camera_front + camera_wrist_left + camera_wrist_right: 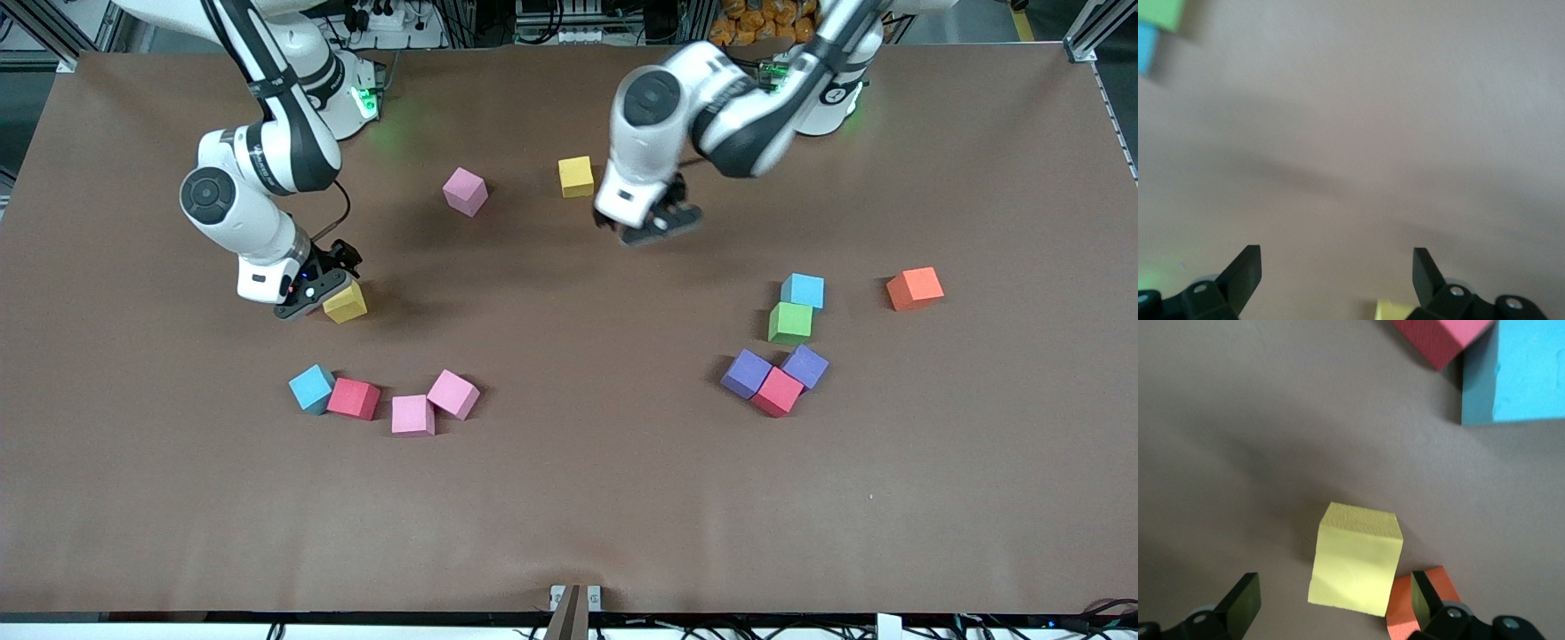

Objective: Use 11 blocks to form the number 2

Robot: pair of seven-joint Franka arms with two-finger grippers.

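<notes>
Toward the right arm's end of the brown table [569,498], the right gripper [313,289] hangs low with its fingers spread wide, a yellow block [345,302] just beside it; in the right wrist view that yellow block [1355,560] sits on the cloth between the open fingers, and whether a finger touches it is hard to tell. An orange patch [1415,607] shows by one finger there, though what it belongs to is unclear. Nearer the front camera lie a blue block [311,388] touching a red block [353,398], then two pink blocks [433,404] touching each other. The left gripper [656,222] hovers over bare table near the middle, fingers wide and empty, with a second yellow block [576,176] and a pink block [465,191] close by. Toward the left arm's end sit a light blue block [803,290] against a green block [789,322], an orange block [914,288] apart, and two purple blocks [745,372] flanking a red one [778,391]. No digit is laid out; the blocks are scattered.
</notes>
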